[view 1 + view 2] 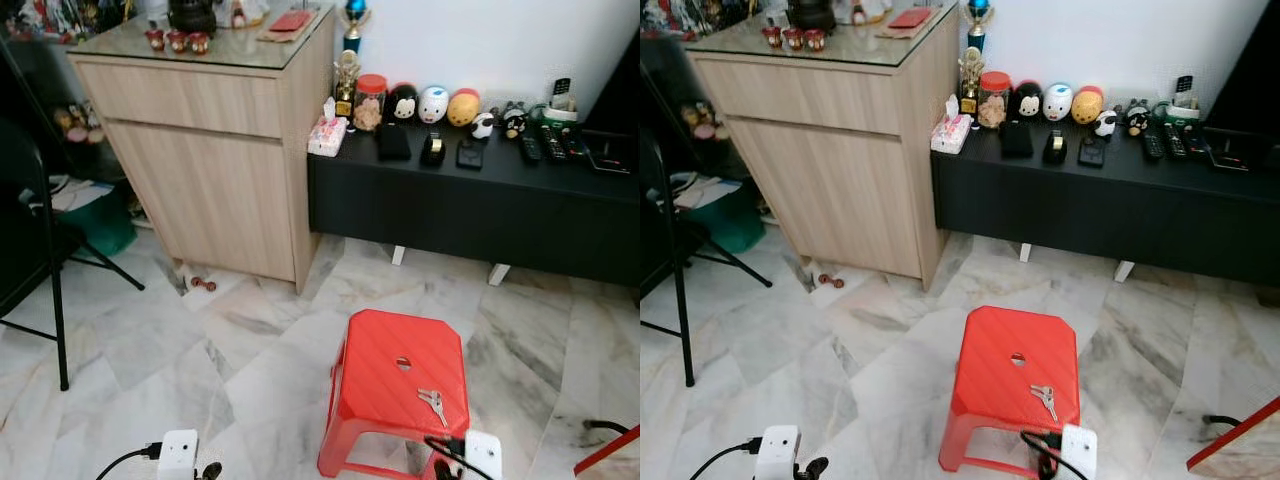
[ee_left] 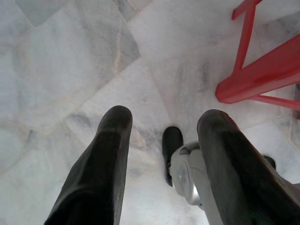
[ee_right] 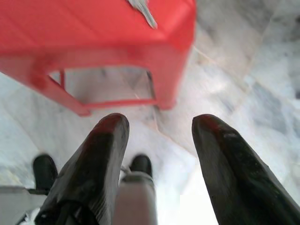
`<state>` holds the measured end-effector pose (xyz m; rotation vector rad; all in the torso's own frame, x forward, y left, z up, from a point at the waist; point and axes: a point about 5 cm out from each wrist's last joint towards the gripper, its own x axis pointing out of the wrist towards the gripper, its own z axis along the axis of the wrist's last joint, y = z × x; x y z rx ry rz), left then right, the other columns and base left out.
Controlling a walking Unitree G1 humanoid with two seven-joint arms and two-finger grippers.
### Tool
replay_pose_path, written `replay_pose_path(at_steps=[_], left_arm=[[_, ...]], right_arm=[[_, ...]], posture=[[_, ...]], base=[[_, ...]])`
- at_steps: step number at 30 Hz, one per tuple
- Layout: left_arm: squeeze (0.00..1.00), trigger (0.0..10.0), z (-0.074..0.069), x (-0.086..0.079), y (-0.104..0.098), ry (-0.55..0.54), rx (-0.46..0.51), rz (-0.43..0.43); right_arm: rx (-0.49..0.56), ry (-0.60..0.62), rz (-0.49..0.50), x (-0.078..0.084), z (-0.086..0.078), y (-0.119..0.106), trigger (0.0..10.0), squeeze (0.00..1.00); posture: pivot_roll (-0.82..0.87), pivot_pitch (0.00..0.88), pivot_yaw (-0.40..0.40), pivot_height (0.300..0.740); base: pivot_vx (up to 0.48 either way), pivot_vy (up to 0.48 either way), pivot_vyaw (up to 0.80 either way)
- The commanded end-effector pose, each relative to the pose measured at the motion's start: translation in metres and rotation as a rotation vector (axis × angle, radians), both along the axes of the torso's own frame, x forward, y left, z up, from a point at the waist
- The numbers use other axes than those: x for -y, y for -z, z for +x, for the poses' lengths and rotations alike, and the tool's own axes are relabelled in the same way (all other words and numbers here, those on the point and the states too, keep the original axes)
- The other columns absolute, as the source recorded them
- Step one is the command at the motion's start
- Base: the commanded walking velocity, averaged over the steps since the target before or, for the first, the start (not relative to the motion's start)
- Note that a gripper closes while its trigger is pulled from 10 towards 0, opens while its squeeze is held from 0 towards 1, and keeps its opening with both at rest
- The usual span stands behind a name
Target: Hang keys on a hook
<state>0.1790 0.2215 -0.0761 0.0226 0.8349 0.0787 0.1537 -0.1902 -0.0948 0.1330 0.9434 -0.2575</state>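
Note:
A small bunch of silver keys [image 1: 433, 402] lies on the near right part of a red plastic stool's [image 1: 400, 350] seat, beside its centre hole. My right gripper [image 3: 159, 124] hangs open and empty just in front of the stool and below seat height, pointing at the floor; the keys [image 3: 143, 11] lie on the seat above it. My left gripper [image 2: 164, 122] is also open and empty, high over the marble floor to the left of the stool. Both white wrist units [image 1: 178, 452] sit at the picture's lower edge.
A light wooden cabinet [image 1: 200, 150] stands at the back left, next to a low black bench [image 1: 480, 200] carrying figurines and remotes. Black chair legs [image 1: 58, 320] are at the left. A red-edged board [image 1: 610, 455] and a black cable lie at the lower right.

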Motion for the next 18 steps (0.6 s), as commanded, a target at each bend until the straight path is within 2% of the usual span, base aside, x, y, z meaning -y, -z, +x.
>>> replay_pose_path(at_steps=[1, 6, 10, 13, 18], left_arm=[[0.00, 10.0, -0.010, -0.004, 0.004, 0.014, -0.052, 0.018], [0.00, 10.0, -0.010, -0.006, 0.004, -0.024, -0.050, 0.015], [0.00, 10.0, -0.013, -0.007, 0.005, -0.039, -0.054, 0.000], [0.00, 10.0, -0.014, -0.006, 0.006, -0.025, -0.067, 0.005], [0.00, 10.0, -0.007, -0.004, 0.004, -0.022, -0.057, 0.004]], right_arm=[[-0.019, 0.057, 0.005, 0.006, -0.009, 0.003, 10.0, 0.00], [-0.038, 0.049, -0.002, 0.006, -0.012, 0.004, 10.0, 0.00], [-0.026, 0.072, -0.002, 0.008, -0.007, 0.002, 10.0, 0.00], [-0.013, 0.044, -0.006, 0.006, -0.002, 0.000, 10.0, 0.00], [-0.007, 0.040, -0.015, 0.010, 0.003, -0.002, 10.0, 0.00]], posture=[[0.11, 0.000, 0.020, 0.740], [0.11, 0.000, 0.020, 0.740], [0.09, 0.000, 0.018, 0.740], [0.08, 0.000, 0.013, 0.740], [0.07, 0.000, -0.006, 0.740]], base=[[0.000, 0.000, 0.00], [0.000, 0.000, 0.00], [0.000, 0.000, 0.00], [0.000, 0.000, 0.00], [0.000, 0.000, 0.00]])
